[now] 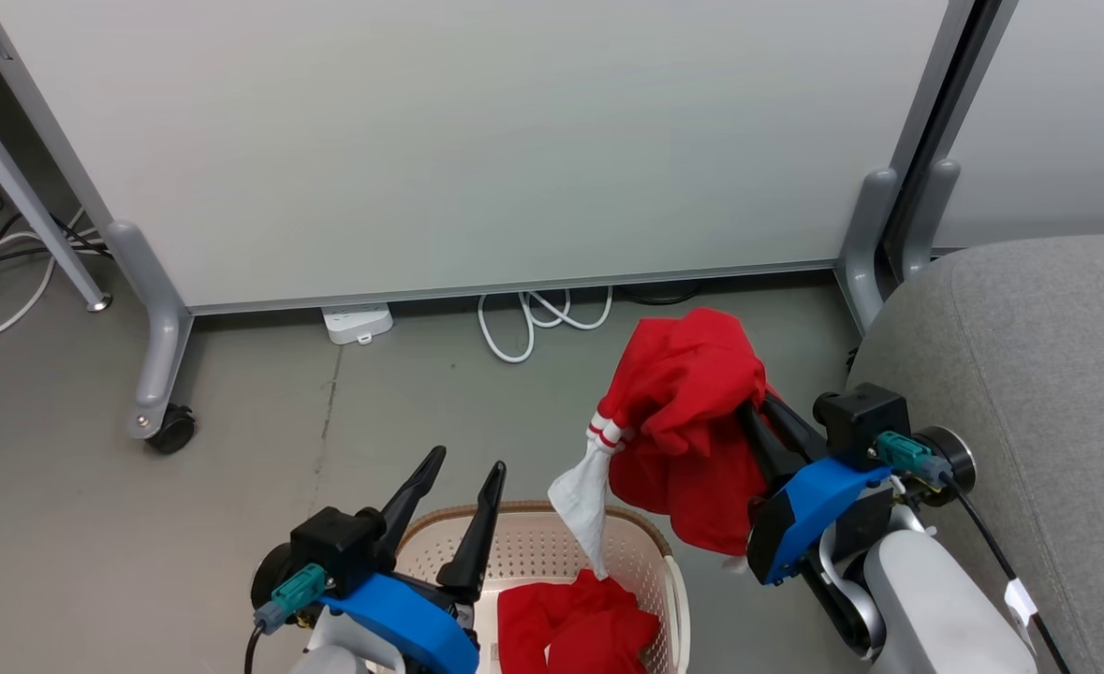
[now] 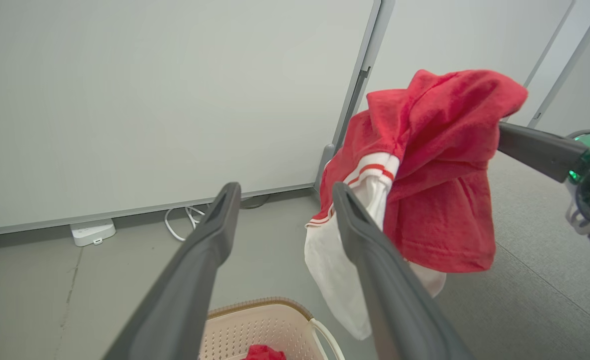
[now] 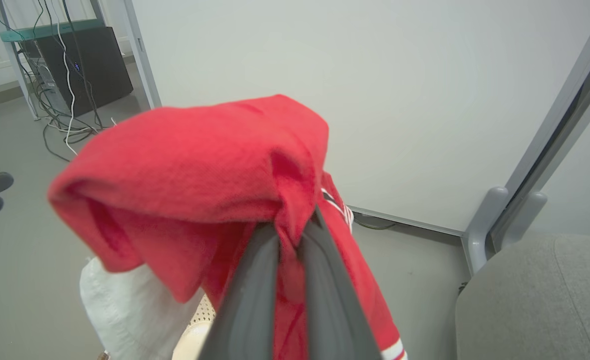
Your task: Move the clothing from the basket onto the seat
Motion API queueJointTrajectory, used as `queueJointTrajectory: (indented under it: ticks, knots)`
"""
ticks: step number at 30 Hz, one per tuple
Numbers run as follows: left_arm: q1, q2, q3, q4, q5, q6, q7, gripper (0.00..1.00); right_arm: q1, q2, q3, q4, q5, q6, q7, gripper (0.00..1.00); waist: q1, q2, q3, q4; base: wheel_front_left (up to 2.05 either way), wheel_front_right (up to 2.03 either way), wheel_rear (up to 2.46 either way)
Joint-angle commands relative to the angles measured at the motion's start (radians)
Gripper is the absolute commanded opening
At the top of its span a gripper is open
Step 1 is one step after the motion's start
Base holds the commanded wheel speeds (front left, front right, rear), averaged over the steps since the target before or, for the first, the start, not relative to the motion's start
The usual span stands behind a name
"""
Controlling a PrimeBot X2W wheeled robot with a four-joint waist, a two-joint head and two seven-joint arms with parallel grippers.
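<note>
Left tool [image 1: 467,463] sits nearest, its two fingers spread wide and empty, poised above the left side of the basket [image 1: 537,548], where the plain red garment [image 1: 575,622] lies crumpled at the bottom. Just beyond, the right tool [image 3: 296,235] is pinched tight on a fold of the striped garment [image 1: 683,402], held up in the air with its white panel dangling toward the basket's far rim (whether it touches, I can't tell from where I stand). On the robot's right waits the seat [image 1: 1029,374]. I'd say the carry wants more height first, so the tail clears the rim, then a swing well in over the cushion's rounded edge before letting go. Behind all this stands a pale partition [image 1: 467,140].
</note>
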Motion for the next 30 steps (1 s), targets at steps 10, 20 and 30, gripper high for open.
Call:
queueJointTrajectory:
  ticks: [10,20,30]
  knots:
    - [0.006,-0.002,0.042,0.002,0.026,-0.005,-0.003,1.0,0.004,0.008,0.001,-0.005,0.005,-0.001,-0.007,0.0,-0.0001,-0.0001,0.016,-0.036,0.0,0.0,0.0]
    - [-0.012,0.015,0.041,-0.02,0.03,-0.006,-0.003,1.0,-0.012,0.017,0.003,0.007,0.006,-0.001,-0.016,0.0,-0.0001,-0.0001,0.039,-0.188,0.0,0.0,0.0]
    - [-0.019,0.015,0.008,-0.02,0.026,-0.006,-0.003,1.0,-0.004,0.019,-0.009,0.013,0.008,-0.001,-0.026,0.0,-0.0001,-0.0001,0.043,-0.366,0.0,0.0,0.0]
